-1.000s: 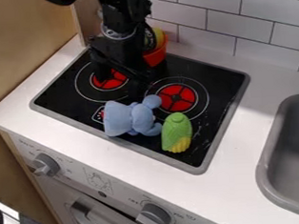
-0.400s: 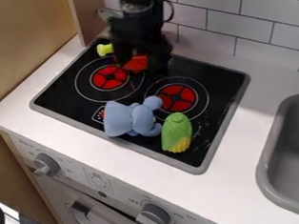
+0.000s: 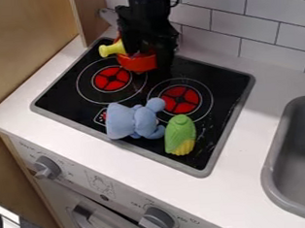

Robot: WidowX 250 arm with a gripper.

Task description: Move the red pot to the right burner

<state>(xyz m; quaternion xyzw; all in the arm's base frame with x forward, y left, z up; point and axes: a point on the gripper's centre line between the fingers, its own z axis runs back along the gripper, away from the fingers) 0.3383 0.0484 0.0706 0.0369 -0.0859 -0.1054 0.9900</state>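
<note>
The red pot (image 3: 139,63) was at the back of the stove top (image 3: 134,148), behind the left burner (image 3: 112,78), with a yellow toy in it pointing to the left of the view. The arm's dark body covered part of the pot, so I cannot say whether it sat level or bore on the stove. The black tool (image 3: 152,50) was right over and beside it; it was wide open, but I cannot tell whether it had closed on the pot.

The likeliest trouble was a poor hold: a grip on one side of the rounded wall could have let the pot swing, tip or slip out on the way. The handle, jutting sideways, might have turned the load.

Farther out, the right burner (image 3: 189,95) was partly hemmed in. The blue plush toy (image 3: 123,121) reached its near left edge, and the corn (image 3: 180,133) lay just in front. A low or overlong carry could have knocked either, or left the pot propped crookedly on them. The tiled wall (image 3: 266,12) behind gave little room for a backward drift.
</note>
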